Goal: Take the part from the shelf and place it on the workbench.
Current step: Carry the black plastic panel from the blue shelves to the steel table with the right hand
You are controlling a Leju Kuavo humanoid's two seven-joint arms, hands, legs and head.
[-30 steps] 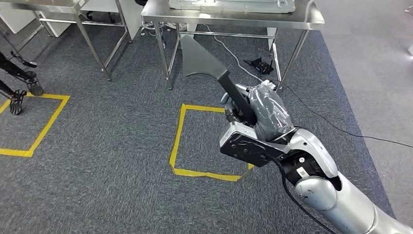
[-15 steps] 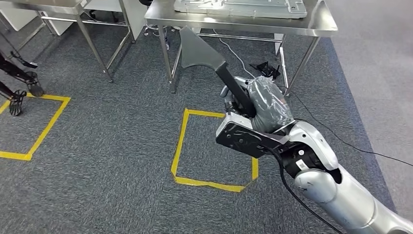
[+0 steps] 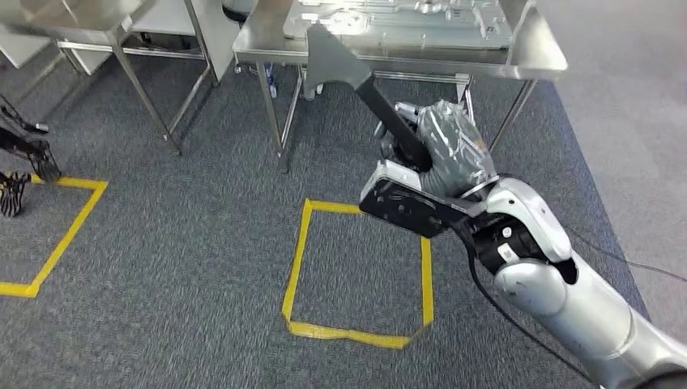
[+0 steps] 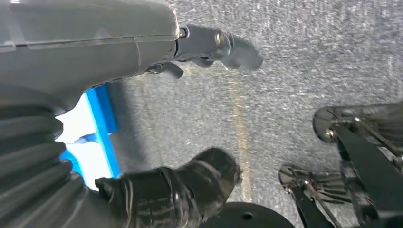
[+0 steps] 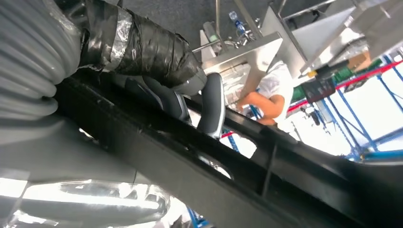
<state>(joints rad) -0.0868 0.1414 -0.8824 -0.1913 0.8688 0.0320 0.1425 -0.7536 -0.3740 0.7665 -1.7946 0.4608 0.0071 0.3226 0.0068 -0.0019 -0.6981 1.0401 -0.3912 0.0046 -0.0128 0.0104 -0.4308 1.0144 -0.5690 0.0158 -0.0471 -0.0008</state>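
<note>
At the far left of the head view a yellow tape square [image 3: 49, 235] marks the grey carpet [image 3: 178, 267], with dark parts of another stand resting near its corner. Behind it stands a steel table [image 3: 73, 16] on slanted legs. Nearer the middle, a second yellow tape outline [image 3: 296, 267] lies on the carpet just in front of the steel counter [image 3: 535, 57], whose top carries a flat metal fixture plate [image 3: 405, 20]. The part [image 3: 344, 69], a dark piece with a broad grey blade-like end and a long black shank, is held up in the air, its broad end overlapping the counter's front edge in the picture; whether it touches the counter cannot be told. The right robot hand [image 3: 441, 154], wrapped in a shiny grey cover, is clamped around the shank of the part, with the silver forearm running down toward the lower right corner. In the right wrist view the dark fingers [image 5: 211, 104] curl over the long black bar of the part [image 5: 190, 166], and a person in a white top [image 5: 271, 90] shows beyond the counter. The left robot hand [image 4: 157, 137] hangs over the carpet in the left wrist view, its thumb and dark fingers spread apart with nothing between them.
</note>
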